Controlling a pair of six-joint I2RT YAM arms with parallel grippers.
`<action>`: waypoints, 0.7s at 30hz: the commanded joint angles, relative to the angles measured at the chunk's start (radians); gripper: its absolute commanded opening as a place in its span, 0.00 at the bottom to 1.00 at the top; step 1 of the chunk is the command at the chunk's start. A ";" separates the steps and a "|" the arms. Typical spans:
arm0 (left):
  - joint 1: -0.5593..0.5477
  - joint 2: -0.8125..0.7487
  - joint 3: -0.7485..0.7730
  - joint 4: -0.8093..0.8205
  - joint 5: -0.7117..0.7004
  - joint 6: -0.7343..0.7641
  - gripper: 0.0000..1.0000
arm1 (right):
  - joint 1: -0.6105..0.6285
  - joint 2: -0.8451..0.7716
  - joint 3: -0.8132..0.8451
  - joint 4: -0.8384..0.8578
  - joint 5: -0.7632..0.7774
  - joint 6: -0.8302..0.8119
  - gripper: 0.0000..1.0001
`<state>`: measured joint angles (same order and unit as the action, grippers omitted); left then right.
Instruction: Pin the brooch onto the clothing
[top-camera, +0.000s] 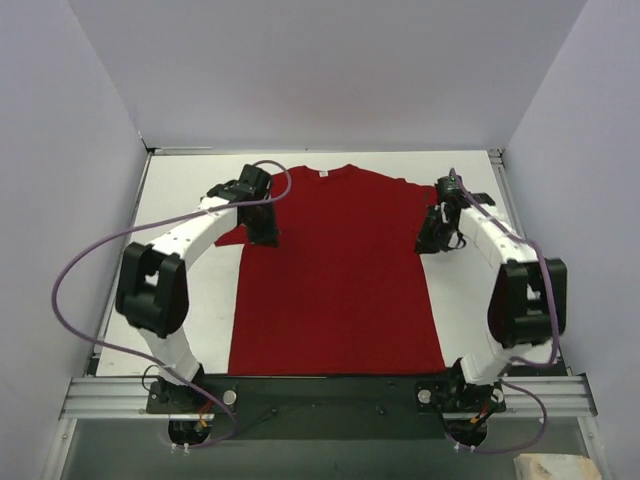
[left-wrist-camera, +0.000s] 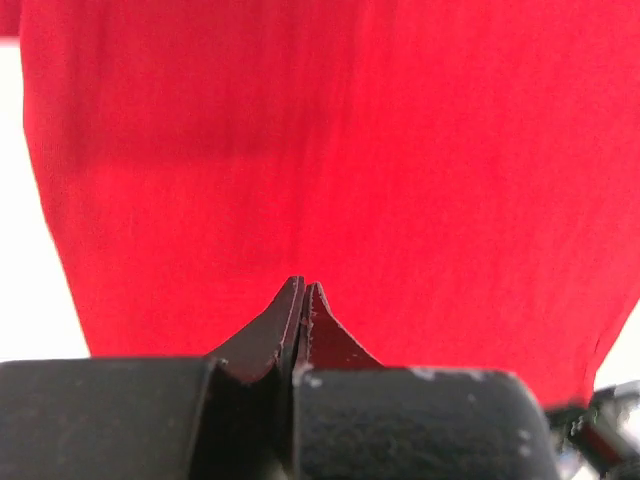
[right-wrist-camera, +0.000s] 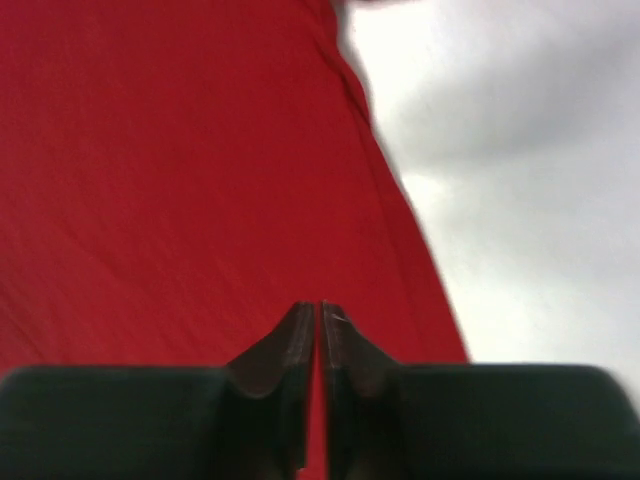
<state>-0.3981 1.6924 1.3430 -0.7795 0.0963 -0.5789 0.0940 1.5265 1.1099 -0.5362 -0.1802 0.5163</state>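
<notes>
The dark red T-shirt (top-camera: 335, 270) lies flat on the white table, collar at the far side with a small white label (top-camera: 323, 174). My left gripper (top-camera: 266, 236) hovers over the shirt's left shoulder, by the sleeve. In the left wrist view its jaws (left-wrist-camera: 302, 286) are shut with nothing between them, above red cloth (left-wrist-camera: 330, 150). My right gripper (top-camera: 432, 240) is at the shirt's right edge under the sleeve. In the right wrist view it (right-wrist-camera: 319, 306) is shut and empty over the cloth (right-wrist-camera: 180, 180). The brooch is not in view.
White walls enclose the table on the left, far and right sides. Bare white tabletop (top-camera: 205, 300) shows left of the shirt and a strip (right-wrist-camera: 520, 220) shows right of it. A metal rail (top-camera: 320, 392) runs along the near edge. Purple cables loop off both arms.
</notes>
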 joint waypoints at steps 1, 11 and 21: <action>0.028 0.206 0.195 0.080 -0.010 0.063 0.00 | 0.021 0.248 0.197 0.054 -0.020 -0.004 0.00; 0.061 0.369 0.190 0.106 0.054 0.011 0.00 | 0.001 0.497 0.300 0.031 0.050 0.034 0.00; 0.079 0.238 0.188 0.126 0.027 0.048 0.12 | 0.010 0.407 0.330 0.038 -0.008 -0.027 0.04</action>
<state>-0.3370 2.0495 1.4761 -0.6617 0.1455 -0.5640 0.0925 2.0228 1.4044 -0.4561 -0.1871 0.5274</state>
